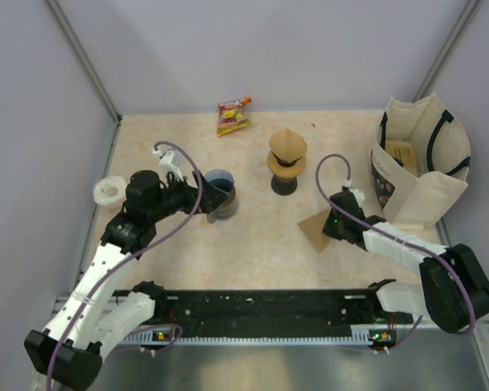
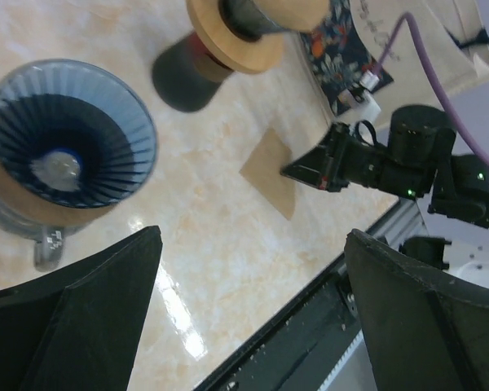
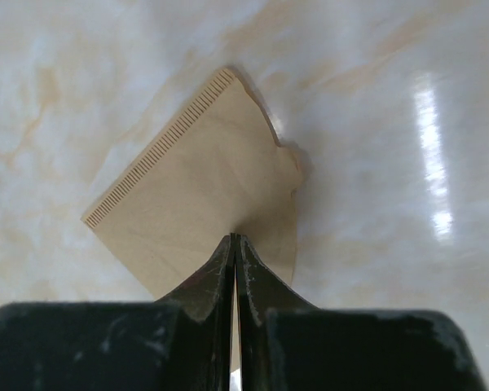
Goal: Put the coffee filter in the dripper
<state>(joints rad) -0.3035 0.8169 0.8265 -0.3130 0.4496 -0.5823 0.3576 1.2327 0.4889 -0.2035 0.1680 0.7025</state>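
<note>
At the left, the left gripper waits with jaws wide apart just beside the dripper (blue, ribbed, seated on a cup), probably to steady it. At the right, well apart from the dripper, the right gripper is shut with its tips over the middle of the flat coffee filter, not gripping it.

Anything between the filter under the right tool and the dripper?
Nothing visible. The right tool is shut over the filter, not gripping it, and only bare table lies between it and the dripper. The wooden holder stands farther back, off that line. The open left tool sits beside the dripper on its left.
</note>
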